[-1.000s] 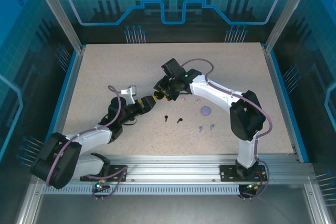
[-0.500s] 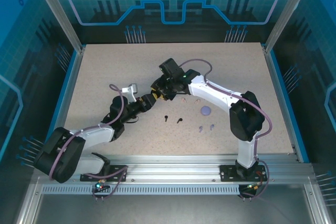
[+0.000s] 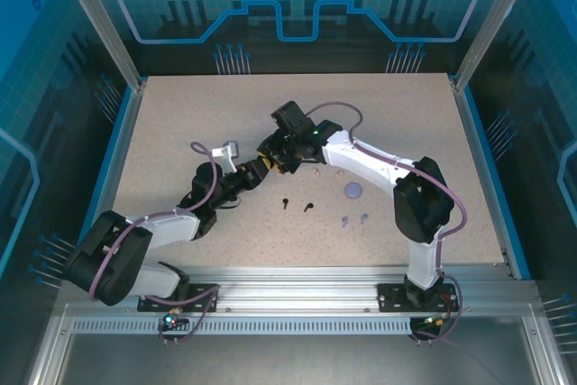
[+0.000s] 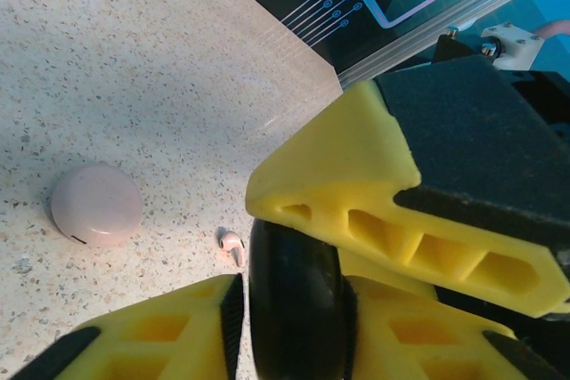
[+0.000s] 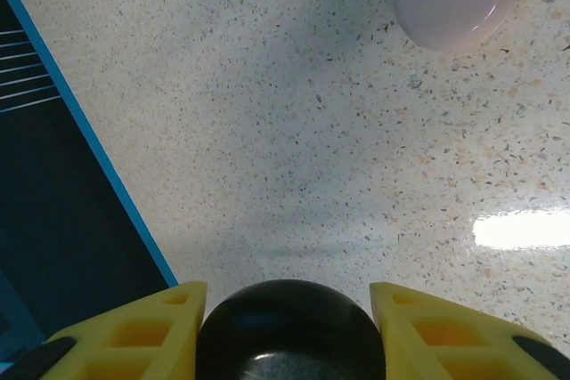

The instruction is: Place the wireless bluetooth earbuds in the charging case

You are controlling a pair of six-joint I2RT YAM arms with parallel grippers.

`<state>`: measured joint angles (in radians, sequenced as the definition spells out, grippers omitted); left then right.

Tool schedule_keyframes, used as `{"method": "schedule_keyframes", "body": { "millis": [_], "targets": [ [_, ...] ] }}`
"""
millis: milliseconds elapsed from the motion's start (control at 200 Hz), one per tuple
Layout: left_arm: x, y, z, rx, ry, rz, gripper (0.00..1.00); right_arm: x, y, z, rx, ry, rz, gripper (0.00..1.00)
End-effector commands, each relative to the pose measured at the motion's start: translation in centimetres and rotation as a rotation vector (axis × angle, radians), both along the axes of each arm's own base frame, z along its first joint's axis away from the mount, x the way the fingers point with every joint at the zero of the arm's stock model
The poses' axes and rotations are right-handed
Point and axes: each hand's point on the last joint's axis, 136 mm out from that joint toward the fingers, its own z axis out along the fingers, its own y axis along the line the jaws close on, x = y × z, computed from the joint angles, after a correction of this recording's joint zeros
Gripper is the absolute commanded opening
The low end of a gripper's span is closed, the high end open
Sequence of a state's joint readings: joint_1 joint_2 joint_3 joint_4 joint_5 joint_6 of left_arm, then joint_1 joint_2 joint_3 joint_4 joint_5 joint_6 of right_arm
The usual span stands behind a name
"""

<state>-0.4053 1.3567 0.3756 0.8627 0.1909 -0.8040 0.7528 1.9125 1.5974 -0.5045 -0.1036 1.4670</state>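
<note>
Speckled worktop (image 3: 180, 114) under blue enclosure light: toward its near edge, about mid-width, the black earbuds (image 3: 285, 203) lie loose. The lilac earbuds (image 3: 345, 220) sit to their right, with the closed lilac case (image 3: 353, 190) just beyond them.

At the worktop's centre the two arms meet. Over the last second the left gripper (image 3: 255, 171) has eased forward and drawn its yellow fingers in. They now press against both sides of the black charging case (image 4: 294, 300), apparently gripping it. The right gripper (image 3: 273, 160) has not shifted and clamps the same case from the far side, its jaws partly open around the round body. The case hangs off the surface between them.

Beyond the grippers, on the far side of centre, a pink earbud (image 4: 232, 245) rests on the worktop near the closed pink case (image 4: 96, 205).

With both claws on one case, the pair looks set for a handover or for prising the lid up; which of the two cannot be told. No earbud appears seated yet, and the black pair waits well apart from the case, nearer the front edge.
</note>
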Motion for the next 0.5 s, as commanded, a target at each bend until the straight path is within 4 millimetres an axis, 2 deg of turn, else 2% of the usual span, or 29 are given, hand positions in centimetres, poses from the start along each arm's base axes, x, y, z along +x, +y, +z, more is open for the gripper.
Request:
{"method": "schedule_keyframes", "body": {
  "millis": [0, 95, 245, 275, 380, 495],
  "targets": [
    [0.8, -0.1, 1.8, -0.003, -0.067, 0.018, 0.31, -0.2, 0.8, 0.0, 0.014, 0.009, 0.002, 0.43],
    [0.8, -0.1, 1.9, -0.005, -0.067, 0.022, 0.27, -0.1, 0.8, -0.1, 0.013, 0.01, 0.0, 0.43],
    [0.8, -0.2, 2.0, -0.008, -0.065, 0.023, 0.14, 0.0, 0.8, -0.2, 0.018, 0.009, -0.005, 0.44],
    [0.7, -0.2, 2.0, -0.008, -0.062, 0.021, 0.12, 0.1, 0.8, -0.1, 0.021, 0.005, -0.006, 0.48],
    [0.3, -0.2, 2.3, -0.007, -0.054, 0.011, 0.05, 0.9, 0.3, 0.9, 0.03, -0.029, -0.01, 0.76],
    [-0.4, -0.5, 2.9, 0.022, -0.046, -0.031, 0.0, 2.0, -2.9, 2.5, 0.002, -0.116, -0.025, 0.83]
  ]
}}
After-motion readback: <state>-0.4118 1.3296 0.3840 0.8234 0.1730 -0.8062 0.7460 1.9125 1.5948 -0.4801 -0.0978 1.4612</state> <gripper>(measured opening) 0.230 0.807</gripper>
